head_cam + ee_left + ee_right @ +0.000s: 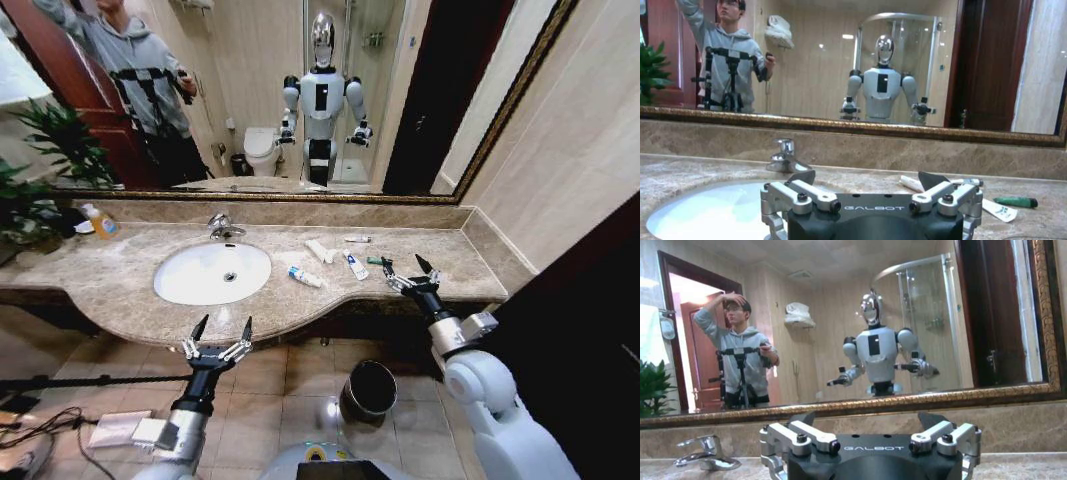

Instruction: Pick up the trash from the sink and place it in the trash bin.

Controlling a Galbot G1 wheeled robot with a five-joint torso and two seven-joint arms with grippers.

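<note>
The trash [325, 258] lies on the marble countertop [110, 285] to the right of the sink [212, 273], not in the basin: several white tubes and wrappers, one with a blue end nearest the basin rim and a green-capped piece farthest right. None is held. The trash bin [368, 390] stands on the floor below the counter edge, between your two arms.

Your right gripper [407, 270] hovers at the counter's front edge just beside the green-capped piece, fingers spread wide and empty. Your left gripper [221, 334] hangs in front of the counter below the sink, likewise spread and empty, well apart from any trash.

Judgement: you are at the approach step, with no pickup made. The next move calls for bringing the right gripper down over the nearest piece and closing on it; the pieces lie flat and close together, so aim for one only.

The left wrist view shows the faucet [785, 157], the basin and the tubes beyond its fingers. The right wrist view looks at the mirror [853, 315] and faucet, giving you no sight of the trash; rely on the head view for placement.
</note>
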